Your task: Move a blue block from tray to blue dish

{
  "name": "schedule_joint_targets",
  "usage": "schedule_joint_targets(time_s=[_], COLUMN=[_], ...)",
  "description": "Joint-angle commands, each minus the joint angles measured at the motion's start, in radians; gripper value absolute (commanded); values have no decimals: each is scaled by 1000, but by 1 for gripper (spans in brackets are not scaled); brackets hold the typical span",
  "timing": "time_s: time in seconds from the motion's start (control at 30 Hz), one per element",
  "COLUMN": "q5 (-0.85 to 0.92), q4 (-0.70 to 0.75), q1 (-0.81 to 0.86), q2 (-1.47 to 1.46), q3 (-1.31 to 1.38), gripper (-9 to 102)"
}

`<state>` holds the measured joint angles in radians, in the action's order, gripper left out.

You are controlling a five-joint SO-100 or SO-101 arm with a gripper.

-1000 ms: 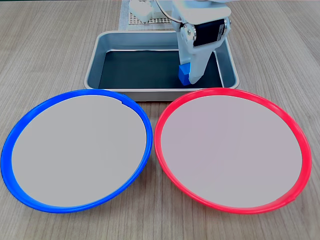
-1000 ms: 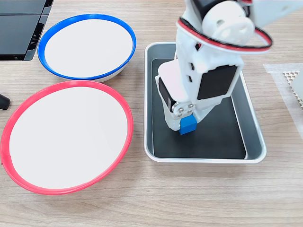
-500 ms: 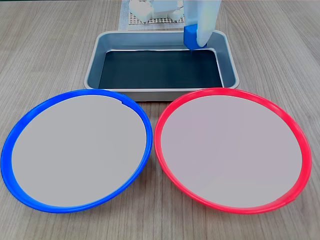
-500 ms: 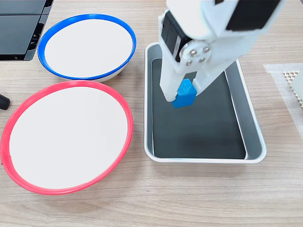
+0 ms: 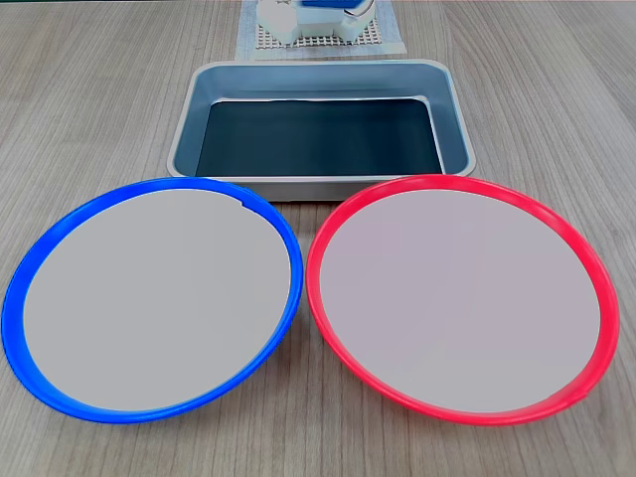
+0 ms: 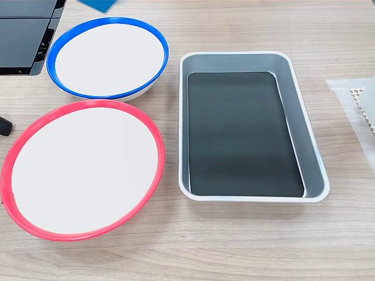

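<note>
The blue block [image 6: 98,4] peeks in at the top edge of a fixed view, up in the air near the blue dish [image 6: 153,41]. The fingers holding it cannot be seen, so I cannot tell how they stand. The tray [image 5: 189,117] sits beside the red dish [image 5: 328,234] on the table [image 5: 99,89].

tray [image 5: 189,119]: behind both plates | blue dish [image 5: 60,238]: front left | red-rimmed plate [image 5: 586,268]: front right

Bright, even overhead light; soft shadows under the dishes, faint glare on the tray [image 6: 304,126] wall; focus sharp.
</note>
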<state>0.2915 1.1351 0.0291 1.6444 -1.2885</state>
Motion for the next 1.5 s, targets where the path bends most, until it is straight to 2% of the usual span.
schedule_joint_targets(time_s=[0.0, 0.1, 0.27, 0.6, 0.97, 1.47], q5=[64, 114, 192, 282, 383, 436], q4=[-201, -364, -522, -707, -807, -792], q1=[67, 135, 204, 235, 236, 244], q2=[0, -17, -75, -219, -362, -469], q3=[-57, -155, -298, -420, -410, -334], gripper=[0, 0, 0, 0, 0, 0])
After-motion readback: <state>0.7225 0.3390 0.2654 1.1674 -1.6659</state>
